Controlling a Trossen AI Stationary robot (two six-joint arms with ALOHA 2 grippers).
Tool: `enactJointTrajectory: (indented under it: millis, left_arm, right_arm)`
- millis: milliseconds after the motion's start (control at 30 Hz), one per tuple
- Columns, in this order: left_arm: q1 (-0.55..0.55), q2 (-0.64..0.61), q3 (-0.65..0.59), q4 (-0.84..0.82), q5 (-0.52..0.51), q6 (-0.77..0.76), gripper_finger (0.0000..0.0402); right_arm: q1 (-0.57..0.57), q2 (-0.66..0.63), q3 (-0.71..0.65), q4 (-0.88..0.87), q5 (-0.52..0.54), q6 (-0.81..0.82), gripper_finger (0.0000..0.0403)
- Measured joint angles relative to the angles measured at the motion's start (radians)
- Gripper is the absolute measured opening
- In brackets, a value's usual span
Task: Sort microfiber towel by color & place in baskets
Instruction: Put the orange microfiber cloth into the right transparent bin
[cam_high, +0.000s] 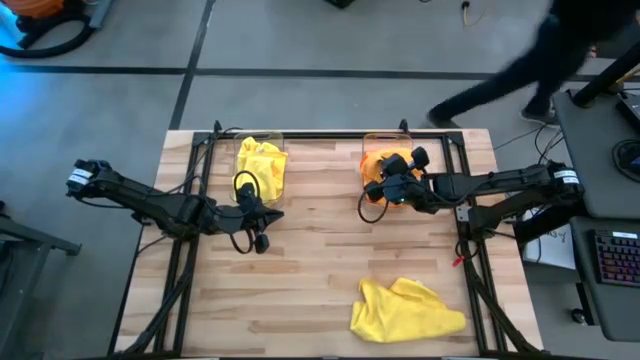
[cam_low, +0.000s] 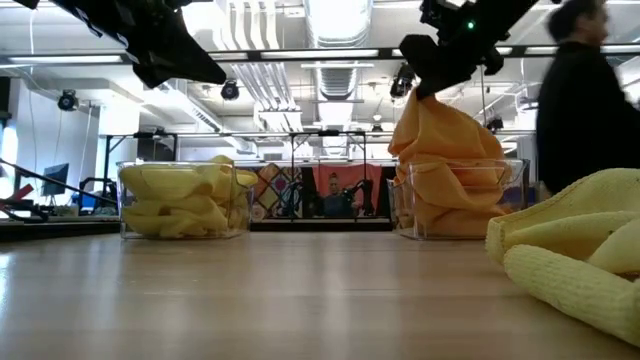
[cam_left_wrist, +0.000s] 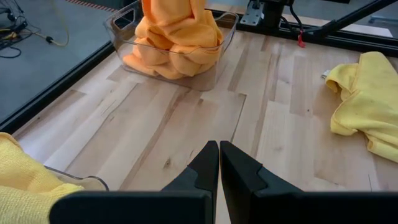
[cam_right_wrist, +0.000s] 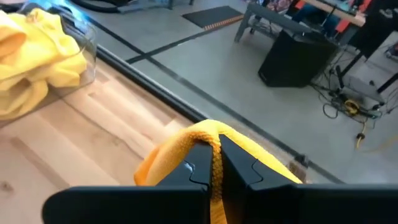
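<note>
I see the orange towel (cam_low: 440, 140) pinched at its top by my right gripper (cam_right_wrist: 216, 163), whose fingers are clamped tight on the fabric; it hangs down into the right-hand clear basket (cam_low: 510, 200), onto more orange cloth piled there. From above, that basket (cam_high: 372, 140) sits at the far edge of the table on the right, with the orange towel (cam_high: 377, 165) mostly covered by the gripper (cam_high: 392, 183).

The other clear basket (cam_high: 277, 142) stands at the far edge on the left, filled with yellow towels (cam_high: 261, 165). One loose yellow towel (cam_high: 405, 308) lies crumpled on the wooden table (cam_high: 310, 270) near the front right, well apart from both baskets.

My left gripper (cam_left_wrist: 219, 163) hangs over bare wood just in front of the yellow basket, fingers pressed together with nothing between them.

The low view shows what the overhead hides: how high the orange towel is lifted above the basket rim, and the yellow towels (cam_low: 185, 200) heaped about level with theirs. It also shows a person (cam_low: 585, 95) in dark clothes beyond the table on the right; overhead, that person (cam_high: 520, 65) is on the floor past the table's far right corner. The left wrist view shows the orange towel (cam_left_wrist: 177, 31) and the loose yellow towel (cam_left_wrist: 364, 99) together.

I can read no labels or writing anywhere.
</note>
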Motion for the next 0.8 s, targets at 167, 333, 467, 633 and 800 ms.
enactJointTrajectory:
  millis: [167, 333, 467, 633, 800]
  left_arm:
    - [0.000, 0.000, 0.000, 0.000, 0.000, 0.000, 0.0000]
    - [0.000, 0.000, 0.000, 0.000, 0.000, 0.000, 0.0000]
    - [0.000, 0.000, 0.000, -0.001, 0.000, 0.000, 0.0000]
    - [0.000, 0.000, 0.000, -0.004, 0.000, 0.000, 0.0000]
    - [0.000, 0.000, 0.000, -0.004, 0.000, 0.000, 0.0000]
  right_arm:
    - [0.000, 0.000, -0.051, 0.002, -0.044, 0.073, 0.0009]
    - [0.000, 0.000, -0.104, 0.008, -0.071, 0.148, 0.0009]
    - [0.000, -0.001, -0.139, 0.016, -0.077, 0.197, 0.0009]
    - [0.000, -0.001, -0.165, 0.016, -0.100, 0.235, 0.0009]
    - [-0.001, -0.001, -0.182, 0.016, -0.103, 0.251, 0.0009]
